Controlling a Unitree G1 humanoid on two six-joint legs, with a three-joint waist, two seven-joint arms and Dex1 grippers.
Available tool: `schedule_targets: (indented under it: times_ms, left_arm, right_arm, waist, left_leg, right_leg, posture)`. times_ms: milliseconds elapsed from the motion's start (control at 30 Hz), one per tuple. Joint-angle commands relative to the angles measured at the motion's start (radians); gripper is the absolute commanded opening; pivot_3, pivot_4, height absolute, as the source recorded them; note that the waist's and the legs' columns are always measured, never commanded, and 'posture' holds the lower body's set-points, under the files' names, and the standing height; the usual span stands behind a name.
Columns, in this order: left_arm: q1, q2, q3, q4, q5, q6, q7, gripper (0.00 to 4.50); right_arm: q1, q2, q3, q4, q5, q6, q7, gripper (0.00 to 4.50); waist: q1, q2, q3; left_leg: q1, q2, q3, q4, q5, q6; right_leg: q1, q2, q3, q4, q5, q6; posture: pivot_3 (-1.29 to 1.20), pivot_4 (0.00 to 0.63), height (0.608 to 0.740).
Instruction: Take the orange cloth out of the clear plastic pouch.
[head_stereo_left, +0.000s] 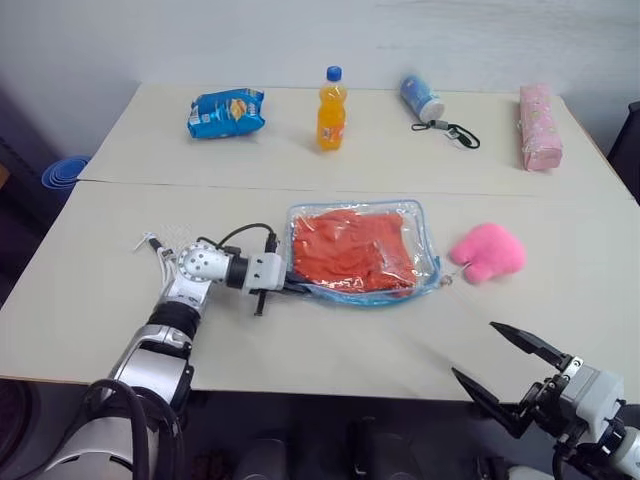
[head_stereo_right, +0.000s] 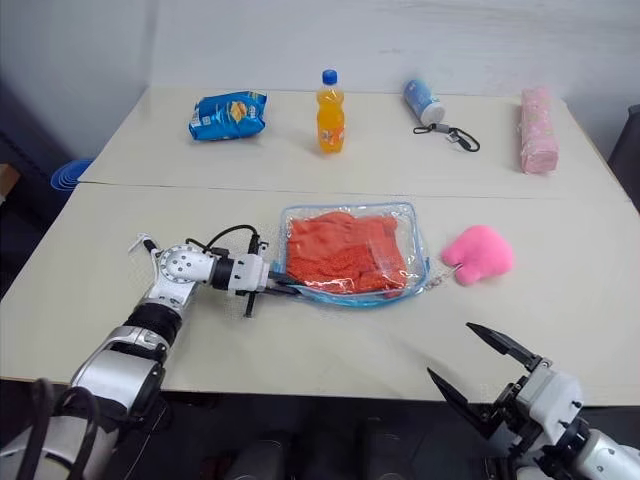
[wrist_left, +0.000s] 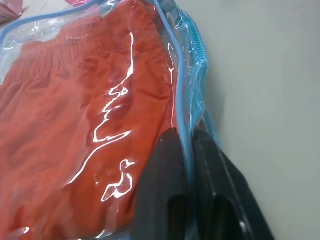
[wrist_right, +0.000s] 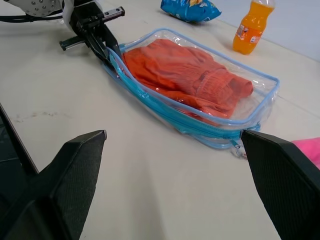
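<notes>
Beige table (head_stereo_left: 120, 300): left gripper (head_stereo_left: 297, 288) pinching pouch (head_stereo_left: 425, 225) edge w/ narrow jaws; right gripper (head_stereo_left: 507, 367) wide open, empty. Keep pouch pinned, then pull cloth (head_stereo_left: 350, 250).

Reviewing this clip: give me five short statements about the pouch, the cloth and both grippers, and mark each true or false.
1. The orange cloth lies inside the clear plastic pouch. True.
2. The left gripper is at the pouch's blue-trimmed edge. True.
3. The right gripper grips the cloth. False: it hangs open, apart from the pouch.
4. The pink plush toy sits inside the pouch. False: it lies beside it.
5. The orange soda bottle stands upright. True.
</notes>
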Motion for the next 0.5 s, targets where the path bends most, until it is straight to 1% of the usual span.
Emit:
schedule_targets:
  times_ms: [33, 100, 133, 200, 267, 300, 367, 400, 467, 500]
  left_arm:
    - [0.012, 0.019, 0.040, -0.069, -0.049, 0.051, -0.016, 1.70]
    - [0.034, 0.040, 0.056, -0.129, -0.074, 0.083, -0.025, 2.33]
    - [0.051, 0.055, 0.067, -0.171, -0.087, 0.103, -0.024, 2.56]
    - [0.102, 0.091, 0.092, -0.274, -0.120, 0.145, -0.019, 3.16]
    - [0.171, 0.128, 0.119, -0.404, -0.180, 0.266, -0.024, 3.88]
    - [0.202, 0.143, 0.129, -0.461, -0.204, 0.324, -0.020, 4.08]
    - [0.286, 0.178, 0.164, -0.618, -0.285, 0.513, 0.015, 4.08]
    - [0.322, 0.188, 0.184, -0.681, -0.319, 0.580, 0.040, 4.08]
    - [0.419, 0.208, 0.214, -0.820, -0.378, 0.707, 0.087, 4.44]
    - [0.455, 0.216, 0.221, -0.874, -0.396, 0.755, 0.104, 4.48]
  right_arm:
    - [-0.016, 0.003, -0.027, 0.012, 0.032, -0.017, 0.004, 4.50]
    - [-0.041, 0.001, -0.046, 0.020, 0.066, 0.006, -0.012, 4.50]
    - [-0.059, -0.002, -0.063, 0.027, 0.091, 0.025, -0.024, 4.50]
    - [-0.107, -0.023, -0.105, 0.052, 0.141, 0.085, -0.061, 4.50]
    - [-0.159, -0.061, -0.139, 0.084, 0.177, 0.186, -0.107, 4.50]
    - [-0.183, -0.079, -0.149, 0.103, 0.180, 0.221, -0.118, 4.50]
    - [-0.271, -0.137, -0.143, 0.164, 0.158, 0.308, -0.150, 4.50]
    - [-0.315, -0.167, -0.133, 0.193, 0.138, 0.356, -0.173, 4.50]
    - [-0.467, -0.228, -0.086, 0.294, 0.084, 0.496, -0.266, 4.50]
    - [-0.528, -0.249, -0.064, 0.336, 0.065, 0.555, -0.294, 4.50]
  waist:
    - [0.000, 0.000, 0.000]
    - [-0.002, 0.000, 0.000]
    - [-0.004, 0.000, 0.000]
    - [-0.006, 0.000, 0.000]
    - [-0.006, 0.000, 0.000]
    - [-0.007, 0.000, 0.000]
    - [-0.004, 0.000, 0.000]
    - [-0.006, 0.001, 0.000]
    - [-0.013, 0.001, 0.000]
    - [-0.012, 0.001, 0.000]
  left_leg:
    - [0.000, 0.000, 0.000, 0.000, 0.000, 0.000]
    - [0.000, 0.000, 0.000, 0.000, 0.000, 0.000]
    - [0.000, 0.000, 0.000, 0.000, 0.000, 0.000]
    - [0.000, 0.000, 0.000, 0.000, 0.000, 0.000]
    - [0.000, 0.001, 0.000, 0.000, 0.001, -0.003]
    - [0.000, 0.001, 0.000, 0.000, 0.002, -0.003]
    - [0.000, 0.001, -0.001, -0.001, 0.002, -0.003]
    - [0.000, 0.001, -0.001, 0.000, 0.001, -0.003]
    - [0.000, 0.001, 0.000, 0.000, 0.001, -0.003]
    - [0.000, 0.000, -0.001, 0.000, 0.002, -0.002]
  right_leg:
    - [0.000, 0.000, 0.000, 0.000, 0.000, 0.000]
    - [0.000, 0.000, 0.000, 0.000, 0.000, 0.000]
    - [0.000, 0.000, 0.000, 0.000, 0.000, 0.000]
    - [0.000, 0.000, 0.001, 0.000, 0.000, 0.000]
    - [0.000, 0.000, 0.001, 0.000, 0.000, 0.000]
    - [0.000, -0.001, 0.001, 0.000, 0.000, 0.000]
    - [0.000, -0.001, 0.000, 0.000, 0.000, 0.000]
    - [0.000, -0.001, 0.000, 0.000, 0.000, 0.000]
    - [0.000, -0.002, 0.001, 0.000, 0.000, 0.000]
    - [0.000, -0.003, 0.001, 0.000, 0.000, 0.000]
  posture:
    - [0.00, 0.150, 0.740]
    - [0.00, 0.150, 0.740]
    - [0.00, 0.150, 0.740]
    - [0.00, 0.150, 0.740]
    - [0.00, 0.150, 0.740]
    - [0.00, 0.150, 0.740]
    - [0.00, 0.150, 0.740]
    - [0.00, 0.150, 0.740]
    - [0.00, 0.150, 0.740]
    - [0.00, 0.150, 0.740]
